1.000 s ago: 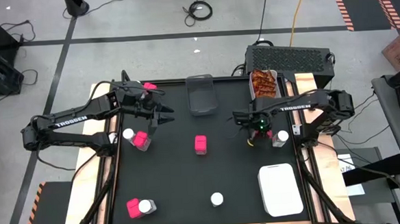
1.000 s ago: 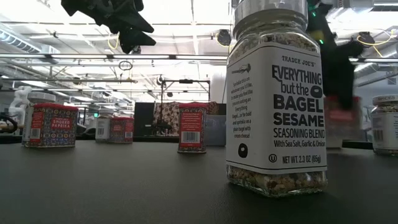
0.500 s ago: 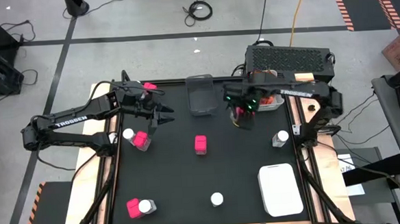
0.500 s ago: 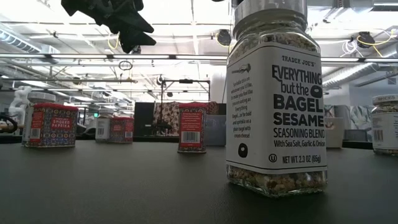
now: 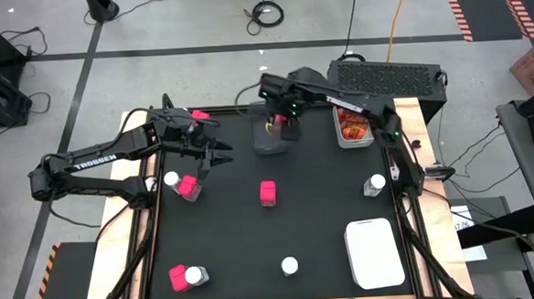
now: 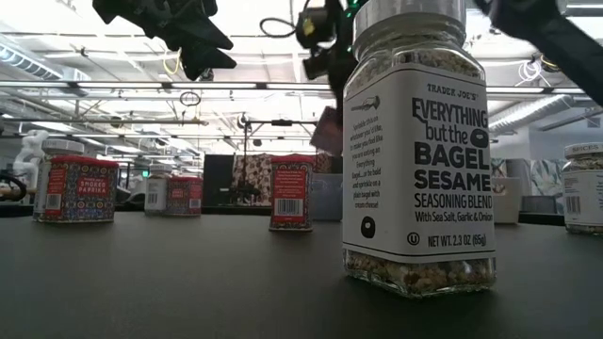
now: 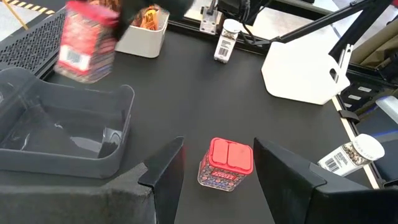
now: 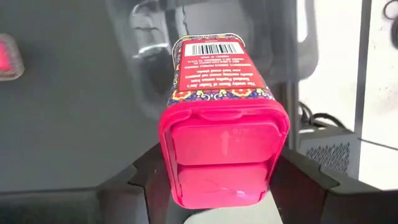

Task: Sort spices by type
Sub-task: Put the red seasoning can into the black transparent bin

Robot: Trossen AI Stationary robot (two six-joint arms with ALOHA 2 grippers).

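A: From above, where is the right gripper [image 5: 278, 123]?

B: Over the dark grey tray [image 5: 268, 140] at the table's far edge, with something pink between its fingers. That view gives little more than a pink spot.

A: The right wrist view settles it. A pink-lidded tin [image 8: 219, 124] with a red patterned body and a barcode is clamped between the two dark fingers [image 8: 311, 186], lid toward the camera, with the grey tray blurred beneath it. So the fingers are partly closed onto the tin, not empty.

B: The left wrist view catches the same tin from the other side, a blur hanging above the tray's wall [image 7: 121, 124]. It also shows the left gripper [image 7: 217, 177] with its fingers spread apart and nothing between them, above another pink tin [image 7: 226, 163] standing on the black mat.

A: In the high view the left gripper [image 5: 214, 159] hovers left of centre, near a pink tin and white-lidded jar [image 5: 171, 180] standing together.

B: The rest shows from above: a pink tin [image 5: 267, 192] mid-table, a pair at the near left [image 5: 187, 276], a jar [image 5: 290, 266] near the front, another jar [image 5: 374, 184] at the right edge, and orange-red sachets in a white bin [image 5: 354, 127] beside the tray.

A: The low view adds the label: the front jar [image 6: 418, 151] reads bagel sesame seasoning.
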